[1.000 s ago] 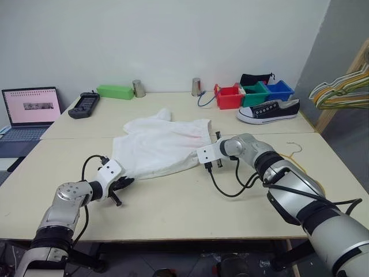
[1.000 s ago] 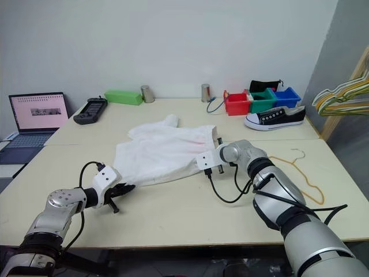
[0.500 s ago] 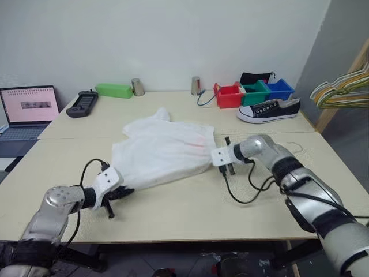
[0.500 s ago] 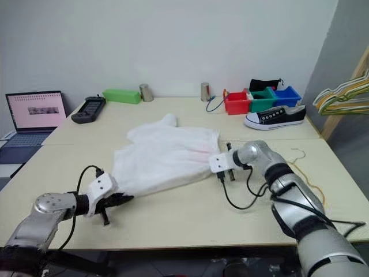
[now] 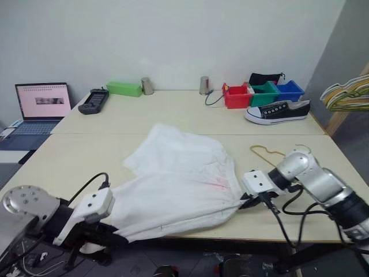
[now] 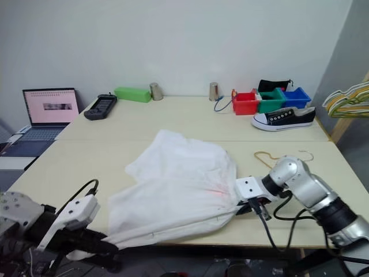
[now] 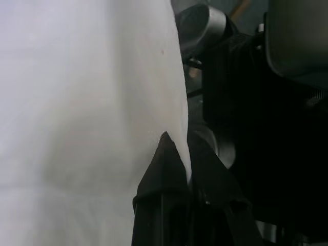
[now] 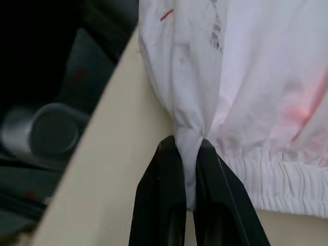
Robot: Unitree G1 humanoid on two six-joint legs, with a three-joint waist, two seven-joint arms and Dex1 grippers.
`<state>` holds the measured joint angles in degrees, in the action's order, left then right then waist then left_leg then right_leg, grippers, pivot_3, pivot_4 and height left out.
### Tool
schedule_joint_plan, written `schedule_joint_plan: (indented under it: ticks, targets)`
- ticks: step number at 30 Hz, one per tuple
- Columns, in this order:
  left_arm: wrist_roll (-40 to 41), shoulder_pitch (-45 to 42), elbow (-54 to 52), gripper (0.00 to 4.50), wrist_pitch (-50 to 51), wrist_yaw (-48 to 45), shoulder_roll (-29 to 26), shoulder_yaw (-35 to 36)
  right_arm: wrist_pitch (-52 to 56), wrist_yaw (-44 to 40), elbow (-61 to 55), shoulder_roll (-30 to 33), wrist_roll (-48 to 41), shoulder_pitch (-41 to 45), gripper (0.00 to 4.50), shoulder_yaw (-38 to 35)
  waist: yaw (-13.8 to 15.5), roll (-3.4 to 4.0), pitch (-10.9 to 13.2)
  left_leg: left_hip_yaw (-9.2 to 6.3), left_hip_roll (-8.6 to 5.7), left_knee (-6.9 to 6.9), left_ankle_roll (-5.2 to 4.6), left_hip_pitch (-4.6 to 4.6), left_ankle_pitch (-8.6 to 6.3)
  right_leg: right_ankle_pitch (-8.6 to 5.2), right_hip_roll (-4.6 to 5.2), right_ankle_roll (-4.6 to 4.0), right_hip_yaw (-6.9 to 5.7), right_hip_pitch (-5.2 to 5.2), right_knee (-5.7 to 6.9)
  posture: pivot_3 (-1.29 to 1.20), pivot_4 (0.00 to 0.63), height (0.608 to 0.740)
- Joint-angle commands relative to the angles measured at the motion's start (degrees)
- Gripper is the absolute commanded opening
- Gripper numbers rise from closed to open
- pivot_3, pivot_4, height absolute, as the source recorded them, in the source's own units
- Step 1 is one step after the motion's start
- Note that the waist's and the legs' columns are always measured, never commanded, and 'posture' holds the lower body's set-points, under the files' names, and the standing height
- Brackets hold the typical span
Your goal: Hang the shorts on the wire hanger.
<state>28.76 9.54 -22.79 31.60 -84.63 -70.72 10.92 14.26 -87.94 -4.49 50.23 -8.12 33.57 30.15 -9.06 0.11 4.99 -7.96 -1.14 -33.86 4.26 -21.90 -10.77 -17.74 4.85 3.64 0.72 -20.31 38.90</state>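
Left end effector [image 7: 177, 169] and right end effector [image 8: 188, 154] each pinch an edge of the shorts [image 5: 184, 184], stretched between them at the desk's [image 5: 115, 144] near edge; the wire hanger [image 5: 266, 153] lies just beyond the right one.

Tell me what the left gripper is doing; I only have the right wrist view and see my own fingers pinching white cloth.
Observer: The left gripper is shut on the shorts too, at the corner hanging past the table's near edge.
Operator: Where's the hanger?
Observer: The wire hanger lies flat on the table, just beyond the right gripper.
Operator: Is the cloth on it?
Observer: No, the shorts lie beside it, apart.
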Motion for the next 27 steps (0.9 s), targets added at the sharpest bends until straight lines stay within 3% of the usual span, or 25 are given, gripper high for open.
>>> schedule_joint_plan:
  ticks: [1,4,8,12,14,16,19,23,25,27]
  targets:
    - [-8.81,-15.47,14.21,0.00,-5.70,4.33,4.79,-9.17,1.19,-0.52,10.09,-7.20,0.84,7.81,0.04,-0.52,-0.24,-0.02,-0.02,0.07,-0.02,0.00,0.00,0.00,0.00,0.00,0.03,0.00,-0.02,0.00,-0.04,-0.13,0.000,0.740]
    - [-20.12,-34.54,34.72,0.00,-15.86,14.30,13.24,-15.35,-1.96,11.68,29.99,-18.18,4.46,19.38,0.04,-3.60,-0.89,-0.16,-0.04,0.10,-0.13,-0.01,-0.02,-0.02,0.03,0.15,0.08,0.22,-0.01,0.07,-0.14,-0.13,0.000,0.740]
    - [-35.49,-63.96,66.96,0.00,-32.40,43.17,21.54,-18.93,-14.05,46.75,60.53,-28.63,11.90,40.44,0.04,-9.30,-1.41,-0.53,0.15,-0.43,-0.28,-0.04,-0.28,-0.22,0.86,1.27,-0.13,0.92,0.02,0.01,0.04,-0.15,0.000,0.740]
    - [-49.90,-83.80,81.19,0.00,-50.20,75.47,20.56,-22.83,-28.06,72.57,70.69,-29.77,15.04,51.74,0.04,-14.82,-1.87,-0.91,0.01,-1.25,-0.27,0.15,1.14,-1.73,1.56,1.56,-0.45,0.56,0.04,-1.67,0.08,-0.14,0.000,0.740]
    - [-54.99,-89.59,84.16,0.00,-54.67,85.98,18.97,-24.56,-34.16,77.61,71.68,-29.62,17.22,52.94,0.04,-15.18,-1.97,-0.95,-0.02,-1.24,-0.35,0.22,1.45,-2.14,1.37,1.57,-0.39,0.53,0.18,-2.09,0.06,-0.14,0.000,0.740]
    - [-56.89,-92.39,86.64,0.00,-57.25,89.87,18.25,-25.16,-38.77,78.58,71.89,-30.06,19.11,52.04,0.04,-14.59,-2.43,-0.91,-0.07,-1.07,-0.74,0.30,1.27,-2.10,1.12,1.39,0.05,0.81,0.26,-2.18,0.01,-0.13,0.000,0.740]
    - [-57.21,-90.96,88.16,0.00,-59.20,85.65,17.74,-25.76,-43.03,69.85,70.82,-31.88,20.04,46.60,0.04,-12.43,-3.30,-0.71,-0.23,-0.66,-1.29,0.58,0.64,-1.92,0.76,1.00,0.69,1.21,0.45,-2.14,0.00,-0.13,0.000,0.740]
    - [-46.85,-78.17,83.03,0.00,-55.15,59.56,19.14,-22.69,-39.73,52.74,67.61,-33.74,17.72,36.55,0.04,-11.79,-4.48,-0.71,-0.27,-0.50,-1.33,0.52,0.53,-1.87,0.70,0.94,0.76,1.31,0.41,-1.98,0.02,-0.14,0.000,0.740]
    - [-38.63,-65.86,69.00,0.00,-45.79,43.39,17.36,-21.90,-35.42,47.69,65.34,-33.79,16.66,32.24,0.04,-12.16,-4.99,-0.65,-0.24,-0.50,-1.31,0.33,0.48,-1.87,0.72,0.94,0.74,1.31,0.39,-1.90,0.14,-0.13,0.004,0.740]
    - [-29.51,-50.04,48.44,0.00,-36.29,29.67,11.90,-21.22,-34.12,43.29,61.99,-33.11,16.76,27.78,0.04,-11.52,-5.64,-0.61,-0.19,-0.55,-1.27,0.13,0.34,-1.96,0.72,0.94,0.66,1.30,0.43,-1.90,0.18,-0.12,0.008,0.740]
